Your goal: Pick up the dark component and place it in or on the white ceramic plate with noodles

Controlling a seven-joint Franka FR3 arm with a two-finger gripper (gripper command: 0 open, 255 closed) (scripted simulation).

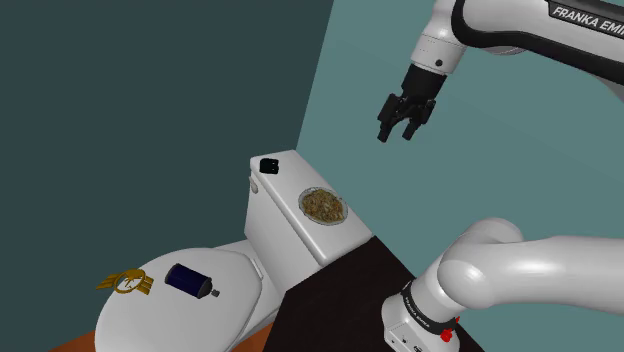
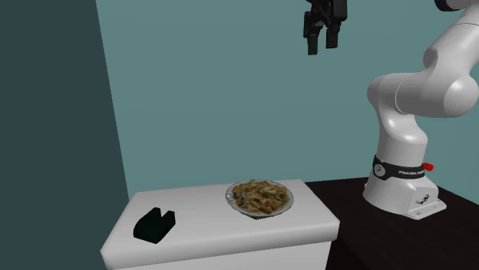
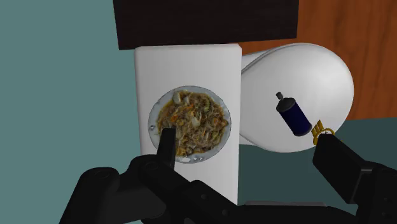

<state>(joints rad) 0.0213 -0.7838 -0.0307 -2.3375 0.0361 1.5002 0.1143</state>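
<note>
The dark component (image 1: 268, 164), a small black U-shaped block, stands on the white toilet tank lid (image 1: 285, 185) at its far end; in the second exterior view the component (image 2: 154, 225) is near the lid's left end (image 2: 199, 226). The white plate of noodles (image 1: 302, 203) (image 2: 261, 215) (image 3: 153, 130) rests on the same lid, a short way from the block. My gripper (image 1: 397, 133) (image 2: 322, 46) (image 3: 254, 159) hangs high above the tank, open, nothing between its fingers.
A dark blue bottle (image 1: 190, 281) (image 3: 293, 116) and a gold trinket (image 1: 127, 282) (image 3: 320, 130) lie on the closed toilet seat (image 1: 180, 315). Teal walls stand behind the tank. The arm's dark stand (image 2: 353, 222) adjoins the tank.
</note>
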